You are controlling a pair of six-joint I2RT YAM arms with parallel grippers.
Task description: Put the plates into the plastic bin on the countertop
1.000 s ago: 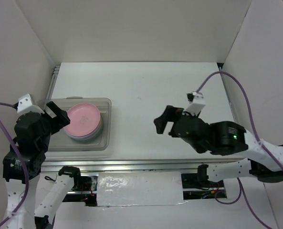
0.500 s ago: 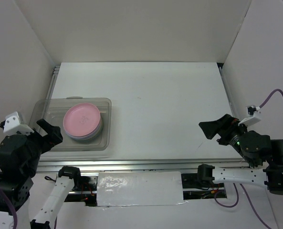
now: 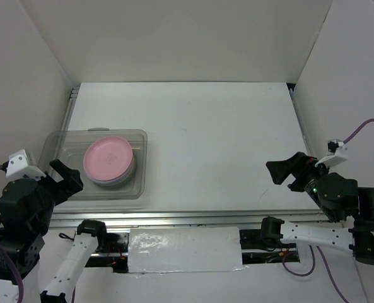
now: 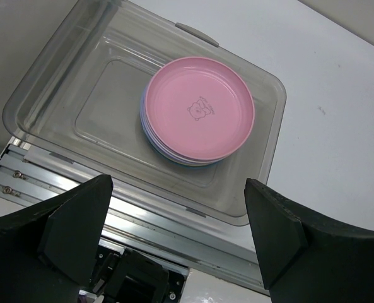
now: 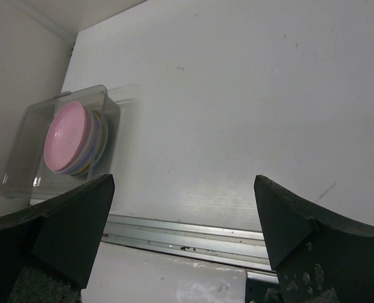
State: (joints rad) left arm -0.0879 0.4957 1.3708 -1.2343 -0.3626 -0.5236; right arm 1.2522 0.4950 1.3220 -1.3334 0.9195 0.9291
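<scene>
**Top view:** A sec ago the right gripper (image 3: 282, 171) was out over mid-table and the left gripper (image 3: 67, 178) sat right at the plastic bin (image 3: 55, 140). Both have since pulled back to the near edge, L at the bin's front-left corner and R well apart on the far right. Almost no movement in the last half sec. Both sets of jaws are spread wide, nothing between them. The plates (image 3: 110, 161) sit stacked inside the bin, pink on top. The countertop (image 3: 212, 126) shows no loose plate.

**L wrist:** left gripper (image 4: 178, 182) is spread, empty, hovering above the bin's (image 4: 267, 158) front rim. The plates (image 4: 198, 110) lie flat, towards the bin's right half. Purple and blue edges peek from under the pink one.

**R wrist:** right gripper (image 5: 184, 180) is also spread and empty, looking across bare countertop (image 5: 237, 88) to the bin (image 5: 17, 172) far off. The plates (image 5: 70, 134) show several coloured edges through the clear wall; can't count them.

**Meaning:** with arms retreated, hands empty and nothing left outside the bin, the job looks done, pending a full count.
</scene>
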